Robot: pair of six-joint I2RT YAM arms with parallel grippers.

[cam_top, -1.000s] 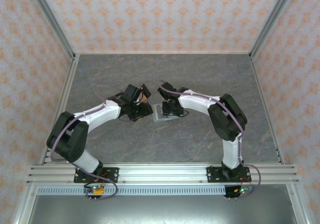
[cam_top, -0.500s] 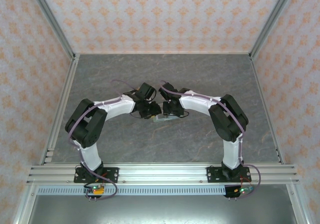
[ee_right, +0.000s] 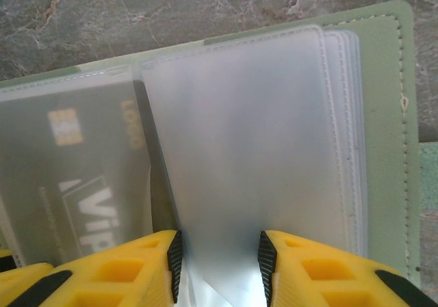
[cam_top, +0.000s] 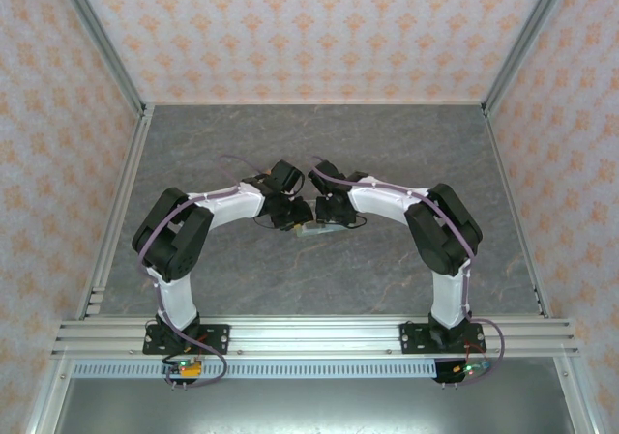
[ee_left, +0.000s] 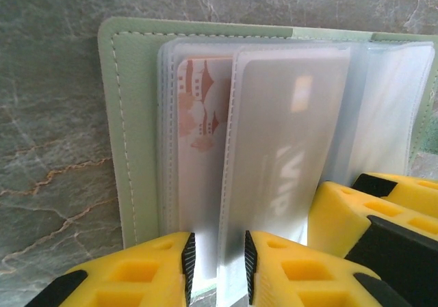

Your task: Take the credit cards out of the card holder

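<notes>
In the middle of the grey table (cam_top: 290,144) the two arms meet, and the green card holder (cam_top: 311,229) lies flat on it between the left gripper (cam_top: 293,218) and the right gripper (cam_top: 327,214). The left wrist view shows the card holder (ee_left: 126,150) lying open, with see-through sleeves (ee_left: 390,109) fanned out on it. A grey card (ee_left: 287,143) sits inside one sleeve. A card with a red picture (ee_left: 198,115) sits in the sleeve to its left. The left gripper (ee_left: 219,269) has its jaws a little way open, and the edge of the grey card's sleeve runs down into the gap without being pinched. In the right wrist view, the right gripper (ee_right: 219,266) has its jaws partly open around one clear sleeve (ee_right: 253,156) that fills the gap. I cannot tell if it is squeezed. The grey card (ee_right: 75,177) lies to the left there.
</notes>
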